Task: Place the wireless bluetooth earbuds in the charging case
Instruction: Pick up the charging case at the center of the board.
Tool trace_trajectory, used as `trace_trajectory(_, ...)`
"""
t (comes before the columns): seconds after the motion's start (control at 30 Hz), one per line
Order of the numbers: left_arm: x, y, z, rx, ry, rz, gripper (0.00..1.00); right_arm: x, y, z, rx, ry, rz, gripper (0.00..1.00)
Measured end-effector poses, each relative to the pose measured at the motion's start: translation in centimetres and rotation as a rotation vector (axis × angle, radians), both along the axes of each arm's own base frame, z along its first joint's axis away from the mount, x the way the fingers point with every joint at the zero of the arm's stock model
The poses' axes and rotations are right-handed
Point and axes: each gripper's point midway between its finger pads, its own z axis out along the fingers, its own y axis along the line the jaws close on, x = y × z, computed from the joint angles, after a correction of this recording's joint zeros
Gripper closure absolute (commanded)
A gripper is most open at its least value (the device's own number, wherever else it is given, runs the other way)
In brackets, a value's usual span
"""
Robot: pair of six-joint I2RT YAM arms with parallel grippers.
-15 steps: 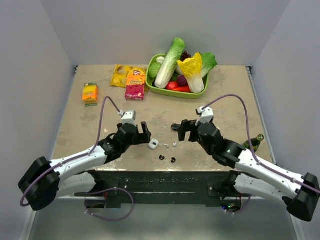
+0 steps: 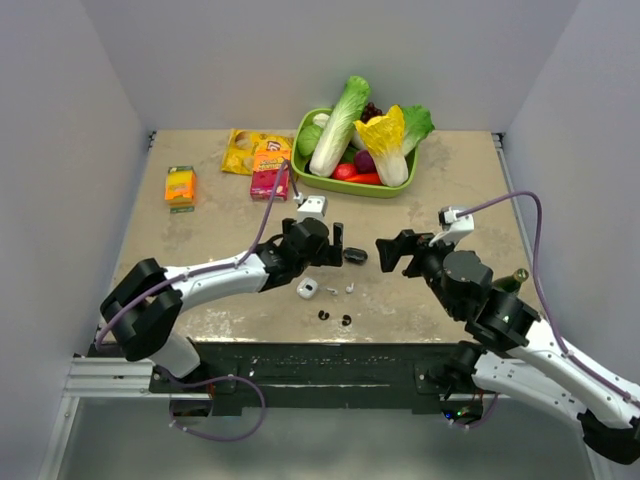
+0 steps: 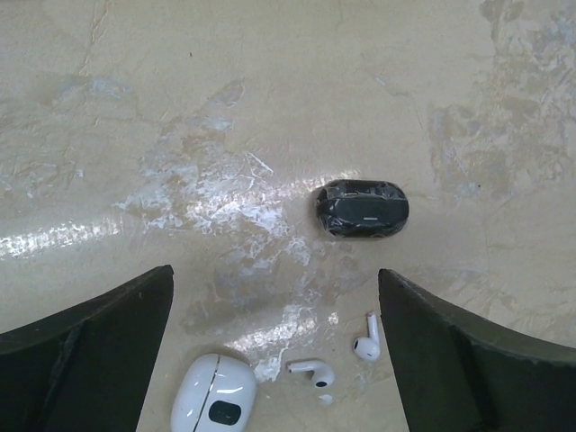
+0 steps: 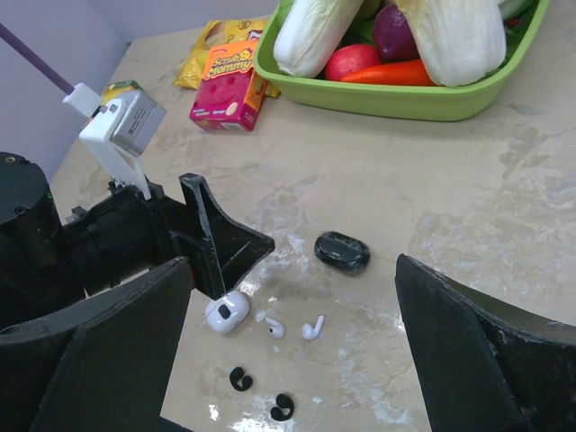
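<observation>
The white charging case [image 2: 307,289] lies shut on the table near the front edge. It also shows in the left wrist view [image 3: 214,403] and the right wrist view [image 4: 227,312]. Two white earbuds [image 2: 331,291] [image 2: 349,288] lie loose just right of it, also seen in the left wrist view [image 3: 312,371] [image 3: 365,344] and the right wrist view [image 4: 274,328] [image 4: 311,328]. My left gripper [image 2: 338,247] [image 3: 274,274] is open and empty, hovering just behind the case and earbuds. My right gripper [image 2: 390,254] [image 4: 292,263] is open and empty, further right.
A black oval case [image 2: 355,255] [image 3: 362,209] lies between the grippers. Two black ear hooks [image 2: 323,316] [image 2: 346,320] lie at the front edge. A green tray [image 2: 330,184] of vegetables, snack boxes [image 2: 270,170] [image 2: 180,186] and a yellow bag [image 2: 240,150] stand at the back.
My left gripper has moved right and away, to above the case and earbuds. My right gripper has drawn back to the right. The case and earbuds have not moved.
</observation>
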Motion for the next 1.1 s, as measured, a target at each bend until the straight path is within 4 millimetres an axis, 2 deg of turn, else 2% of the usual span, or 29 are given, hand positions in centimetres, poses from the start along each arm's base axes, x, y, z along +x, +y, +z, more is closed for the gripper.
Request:
trace_trajectory(0.1,0.4,-0.4,-0.5,0.014,0.011,0.001,0.0,-0.2,-0.9,-0.1,-0.012,-0.001,-0.027,0.02)
trace_trajectory(0.27,1.8,-2.3,-1.5,0.039,0.036,-0.003,0.02,0.0,-1.8,-0.1,-0.023,-0.004,-0.066,0.02)
trace_trajectory(0.53,2.2,-2.9,-4.5,0.099,0.097,0.004,0.04,-0.2,-2.2,0.2,-0.016,-0.012,-0.075,0.02)
trace_trajectory(0.7,2.8,-4.5,-5.0,0.136,0.101,0.006,0.0,-0.3,-2.4,0.3,-0.012,-0.018,-0.075,0.02)
trace_trajectory(0.93,2.4,-7.4,-4.9,0.162,0.084,-0.021,0.0,-0.6,-2.8,0.5,-0.007,-0.022,-0.074,0.02)
trace_trajectory(1.1,2.1,-7.3,-6.4,0.194,0.117,-0.014,0.0,-0.9,-3.1,0.7,0.002,-0.027,-0.073,0.02)
